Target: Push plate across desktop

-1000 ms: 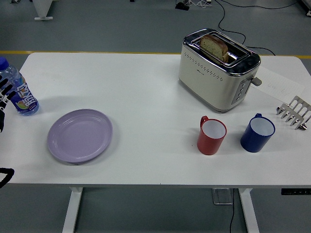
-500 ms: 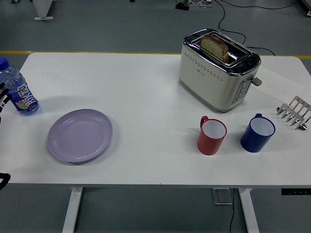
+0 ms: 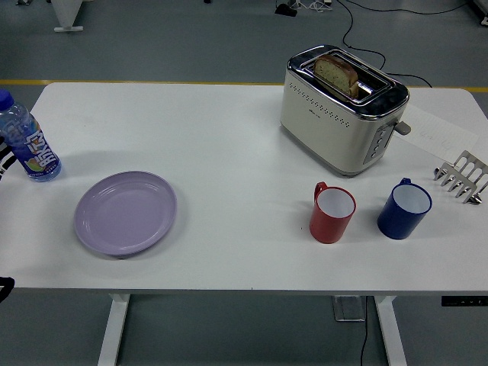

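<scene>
A lilac plate (image 3: 126,213) lies flat on the white table (image 3: 229,145) at the front left. Only small slivers of my left hand (image 3: 4,164) show at the picture's left edge, beside a water bottle and well to the left of the plate, not touching it. Another dark bit of the left arm (image 3: 4,287) shows at the left edge below the table's front edge. My right hand is out of view.
A water bottle (image 3: 27,141) with a blue cap stands at the far left. A toaster (image 3: 343,107) holding bread stands at the back right. A red mug (image 3: 332,213), a blue mug (image 3: 404,208), a metal toast rack (image 3: 463,177) and a paper sheet (image 3: 435,133) are on the right.
My left hand has drawn back to the left and now almost leaves the picture. The plate and the other things have not moved.
</scene>
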Action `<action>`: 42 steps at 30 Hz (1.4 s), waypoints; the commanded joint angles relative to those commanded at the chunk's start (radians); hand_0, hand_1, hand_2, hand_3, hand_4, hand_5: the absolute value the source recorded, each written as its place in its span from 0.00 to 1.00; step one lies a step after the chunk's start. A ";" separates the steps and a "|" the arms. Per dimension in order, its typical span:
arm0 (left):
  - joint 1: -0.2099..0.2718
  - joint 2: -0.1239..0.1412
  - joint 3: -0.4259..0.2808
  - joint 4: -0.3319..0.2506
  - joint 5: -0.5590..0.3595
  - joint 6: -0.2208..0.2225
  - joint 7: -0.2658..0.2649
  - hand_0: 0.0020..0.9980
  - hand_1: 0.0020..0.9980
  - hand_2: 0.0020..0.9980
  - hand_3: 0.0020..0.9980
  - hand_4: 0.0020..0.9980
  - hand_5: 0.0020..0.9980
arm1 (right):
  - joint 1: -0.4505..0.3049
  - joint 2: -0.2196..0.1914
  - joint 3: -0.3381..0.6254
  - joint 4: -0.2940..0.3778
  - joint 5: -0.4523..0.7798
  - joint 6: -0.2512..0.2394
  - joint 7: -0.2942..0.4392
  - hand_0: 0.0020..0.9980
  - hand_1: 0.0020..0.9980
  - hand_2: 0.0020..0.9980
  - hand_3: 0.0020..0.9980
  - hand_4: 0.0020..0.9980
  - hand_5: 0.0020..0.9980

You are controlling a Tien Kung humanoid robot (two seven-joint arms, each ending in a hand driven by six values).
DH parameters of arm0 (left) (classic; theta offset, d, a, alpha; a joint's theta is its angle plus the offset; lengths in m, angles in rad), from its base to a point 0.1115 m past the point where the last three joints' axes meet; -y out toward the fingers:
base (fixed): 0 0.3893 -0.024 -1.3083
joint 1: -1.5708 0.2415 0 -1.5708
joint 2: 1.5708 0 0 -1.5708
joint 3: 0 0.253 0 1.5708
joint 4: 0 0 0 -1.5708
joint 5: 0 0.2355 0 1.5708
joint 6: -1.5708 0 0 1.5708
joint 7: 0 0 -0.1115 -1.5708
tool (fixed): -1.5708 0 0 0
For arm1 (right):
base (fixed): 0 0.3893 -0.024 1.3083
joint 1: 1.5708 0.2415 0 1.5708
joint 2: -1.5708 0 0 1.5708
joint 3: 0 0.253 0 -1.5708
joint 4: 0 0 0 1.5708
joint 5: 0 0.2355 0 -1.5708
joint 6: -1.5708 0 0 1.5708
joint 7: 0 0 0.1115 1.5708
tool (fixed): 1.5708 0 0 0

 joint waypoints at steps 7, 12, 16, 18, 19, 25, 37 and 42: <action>0.002 0.000 -0.004 0.000 0.001 0.000 0.000 0.76 0.78 0.77 0.70 0.53 1.00 | 0.000 0.000 0.006 -0.001 -0.008 -0.004 -0.003 0.62 0.54 0.68 0.68 0.48 0.77; -0.006 -0.001 0.003 -0.001 0.004 -0.001 0.003 0.76 0.78 0.77 0.70 0.53 1.00 | 0.001 0.000 0.011 -0.001 -0.009 -0.007 -0.004 0.62 0.54 0.68 0.68 0.48 0.77; 0.004 0.001 -0.006 -0.014 0.006 -0.001 0.003 0.76 0.78 0.77 0.69 0.53 1.00 | 0.011 0.000 0.040 -0.004 -0.047 -0.030 -0.021 0.62 0.54 0.68 0.68 0.48 0.76; 0.010 0.002 -0.016 -0.016 0.005 -0.001 0.003 0.76 0.78 0.77 0.69 0.53 1.00 | 0.018 0.000 0.047 -0.006 -0.053 -0.034 -0.024 0.62 0.54 0.68 0.68 0.48 0.76; 0.013 0.003 -0.023 -0.018 0.004 -0.001 0.003 0.76 0.78 0.77 0.69 0.53 1.00 | 0.024 0.000 0.051 -0.008 -0.058 -0.036 -0.026 0.62 0.54 0.68 0.68 0.48 0.76; 0.025 0.008 -0.040 -0.022 -0.001 -0.002 0.000 0.76 0.78 0.77 0.69 0.53 1.00 | 0.041 0.000 0.067 -0.013 -0.082 -0.043 -0.034 0.62 0.54 0.68 0.68 0.47 0.77; 0.053 0.002 -0.024 -0.014 0.003 -0.024 -0.018 0.76 0.77 0.77 0.69 0.53 1.00 | 0.007 0.000 0.050 -0.015 -0.072 -0.034 -0.022 0.62 0.53 0.67 0.67 0.47 0.76; 0.042 0.008 0.009 0.008 0.043 -0.035 -0.049 0.76 0.77 0.77 0.69 0.53 1.00 | -0.001 0.000 0.053 -0.012 -0.075 -0.035 -0.022 0.62 0.53 0.67 0.67 0.47 0.76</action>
